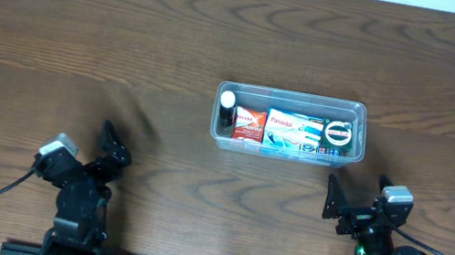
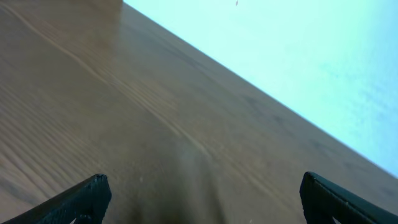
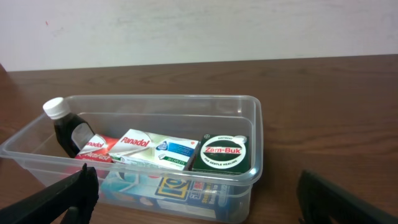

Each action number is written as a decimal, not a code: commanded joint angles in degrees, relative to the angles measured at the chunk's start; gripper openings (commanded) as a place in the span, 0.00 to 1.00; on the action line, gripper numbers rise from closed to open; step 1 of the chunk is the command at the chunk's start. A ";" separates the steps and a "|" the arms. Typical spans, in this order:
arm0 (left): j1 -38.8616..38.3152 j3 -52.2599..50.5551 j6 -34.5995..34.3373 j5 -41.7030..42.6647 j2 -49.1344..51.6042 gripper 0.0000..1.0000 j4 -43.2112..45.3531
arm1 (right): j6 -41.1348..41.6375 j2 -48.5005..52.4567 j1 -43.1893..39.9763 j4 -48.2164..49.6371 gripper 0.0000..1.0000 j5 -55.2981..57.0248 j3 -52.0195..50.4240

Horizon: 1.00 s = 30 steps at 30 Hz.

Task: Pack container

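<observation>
On the near left, the left gripper (image 1: 115, 146) hangs well above the table (image 1: 86, 30) with its jaws spread wide and nothing between them; its wrist view shows only bare wood ahead of the left gripper (image 2: 208, 199); the container (image 1: 293, 94) lies well apart from it, farther off and to the right.

The container sits right of centre, long side across the table; inside, from left to right, lie a dark bottle (image 1: 227, 109) with a white cap, a red box (image 1: 249, 124), a Panadol box (image 1: 292, 129) and a green Zam-Buk tin (image 1: 337, 134).

The tub looks thin-walled and light; I judge the clear plastic slick and likely to flex if pinched hard, with most of the weight in the contents, which may slide if it tips; the rim (image 3: 258, 112) of the right end wall or of the near long wall seems the best hold.

On the near right, the right gripper (image 1: 354, 200) is also fully open and empty; the container lies just beyond it, slightly to the left, not touching.
</observation>
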 commanded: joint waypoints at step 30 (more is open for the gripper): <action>5.77 -4.57 27.15 18.18 -7.87 0.98 1.55 | -0.85 -0.44 -0.66 -0.04 0.99 0.20 -0.22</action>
